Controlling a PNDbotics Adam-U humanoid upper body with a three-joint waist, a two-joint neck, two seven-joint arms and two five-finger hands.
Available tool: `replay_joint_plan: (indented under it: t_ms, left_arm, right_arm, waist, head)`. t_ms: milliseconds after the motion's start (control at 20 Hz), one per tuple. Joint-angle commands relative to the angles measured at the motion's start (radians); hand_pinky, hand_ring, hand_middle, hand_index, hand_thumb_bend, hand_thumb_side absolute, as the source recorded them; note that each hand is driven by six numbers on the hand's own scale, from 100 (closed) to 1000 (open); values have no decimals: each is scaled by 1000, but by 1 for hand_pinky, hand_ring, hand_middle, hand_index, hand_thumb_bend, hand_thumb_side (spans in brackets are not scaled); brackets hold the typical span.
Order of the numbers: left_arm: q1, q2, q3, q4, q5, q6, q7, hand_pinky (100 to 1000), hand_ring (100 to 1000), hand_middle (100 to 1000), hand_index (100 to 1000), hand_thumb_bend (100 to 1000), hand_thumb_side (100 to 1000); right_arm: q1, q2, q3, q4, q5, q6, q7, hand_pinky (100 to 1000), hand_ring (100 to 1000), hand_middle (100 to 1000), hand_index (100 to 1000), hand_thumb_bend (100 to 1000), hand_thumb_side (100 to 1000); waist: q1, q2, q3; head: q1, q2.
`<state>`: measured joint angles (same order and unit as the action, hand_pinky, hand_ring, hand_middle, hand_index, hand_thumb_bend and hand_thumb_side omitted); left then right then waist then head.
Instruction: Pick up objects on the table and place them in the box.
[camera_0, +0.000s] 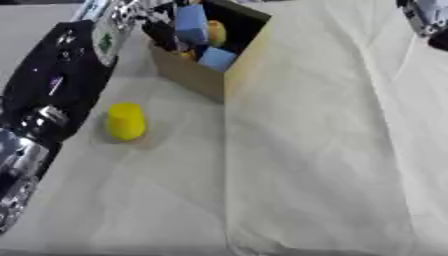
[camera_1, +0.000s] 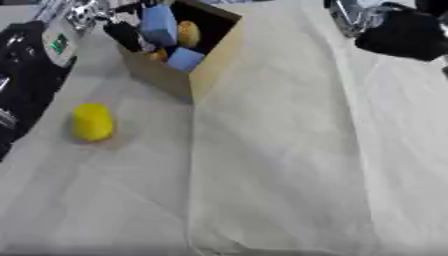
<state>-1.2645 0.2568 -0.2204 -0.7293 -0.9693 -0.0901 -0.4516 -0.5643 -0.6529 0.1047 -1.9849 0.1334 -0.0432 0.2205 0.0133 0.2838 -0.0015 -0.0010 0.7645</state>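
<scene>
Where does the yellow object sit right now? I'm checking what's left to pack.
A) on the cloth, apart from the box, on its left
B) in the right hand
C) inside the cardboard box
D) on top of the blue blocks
A: the yellow object lies on the cloth-covered table, apart from the cardboard box that already holds blue blocks; neither hand touches it.

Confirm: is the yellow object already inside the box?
No, the yellow object lies on the cloth, in front of the box.
</scene>
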Motion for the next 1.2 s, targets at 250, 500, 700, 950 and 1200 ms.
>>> replay_joint_plan:
  t_ms: [250, 500, 700, 950, 1200]
  left_arm:
    - [-19, 0, 22, -56, -40, -18, 14, 866, 844, 828, 918, 650, 459]
    - [-14, 31, 23, -178, 35, -1, 24, 829, 792, 770, 869, 536, 435]
    - [14, 121, -38, -276, 166, -14, -9, 808, 761, 730, 832, 504, 412]
    - [98, 281, -171, -446, 356, 2, -86, 802, 753, 720, 826, 545, 431]
    - [199, 430, -272, -653, 524, 76, -156, 793, 747, 715, 842, 547, 445]
  right_arm:
    - [-8, -7, -12, -15, -9, 0, -1, 916, 803, 647, 752, 100, 492]
    - [3, -8, -15, -15, -9, 4, -4, 916, 803, 647, 751, 100, 493]
    - [14, -16, -20, -15, -6, 6, -10, 916, 803, 646, 750, 100, 493]
    - [17, -21, -22, -15, -3, 5, -15, 916, 803, 647, 750, 100, 494]
    - [17, -22, -25, -15, -1, 3, -20, 917, 803, 647, 750, 100, 493]
  waist:
    - [-4, -25, 3]
    - [-3, -33, 17]
    - [0, -36, 35]
    - [0, -35, 53]
    - [-7, -29, 60]
  head:
    - [1, -5]
    - [-7, 3]
    - [-20, 5]
    - [-33, 6]
    - [-38, 6]
